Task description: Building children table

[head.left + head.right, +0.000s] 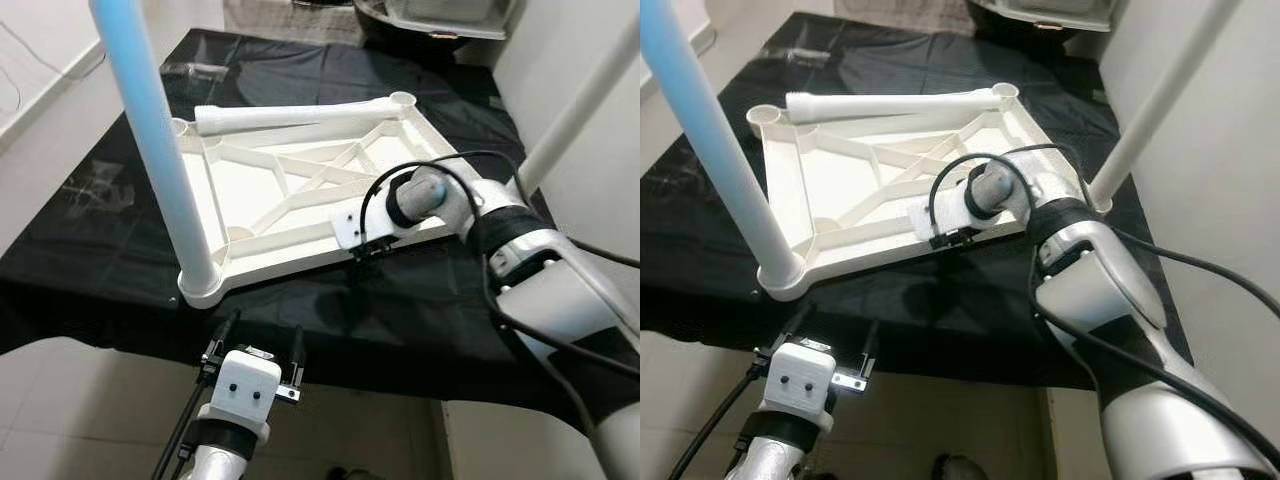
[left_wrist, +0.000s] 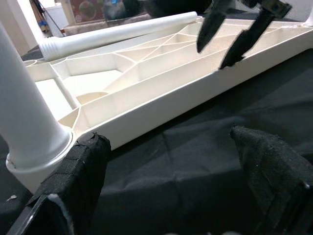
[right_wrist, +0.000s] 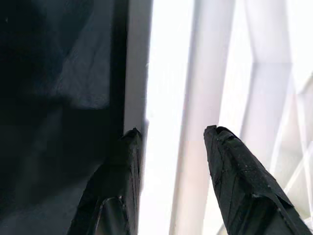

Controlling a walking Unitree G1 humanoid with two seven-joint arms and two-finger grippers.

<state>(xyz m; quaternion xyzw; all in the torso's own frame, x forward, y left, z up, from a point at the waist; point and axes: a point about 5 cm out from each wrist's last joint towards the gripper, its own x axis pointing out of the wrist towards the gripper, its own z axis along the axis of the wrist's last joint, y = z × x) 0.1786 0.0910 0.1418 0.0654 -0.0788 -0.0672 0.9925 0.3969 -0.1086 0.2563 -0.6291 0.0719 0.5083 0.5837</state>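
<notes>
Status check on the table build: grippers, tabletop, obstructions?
Right gripper open, straddling near rim of upturned white plastic tabletop. Left gripper open, off black-clothed table. Two legs upright, one loose leg lying across. Nothing blocking.

Tabletop (image 1: pixel 300 215): white plastic, rectangular, lying upside down on a black cloth, ribbed underside up with diagonal braces between the side rails; round sockets at the corners.

Near-left leg (image 1: pixel 150 130): white tube with a bluish sheen, standing upright in the near-left corner socket.

Right leg (image 1: pixel 580 100): white tube, rising at a slant from the near-right corner.

Loose leg (image 1: pixel 300 116): white tube, ridged at one end, lying flat across the far rail between the two far sockets.
</notes>
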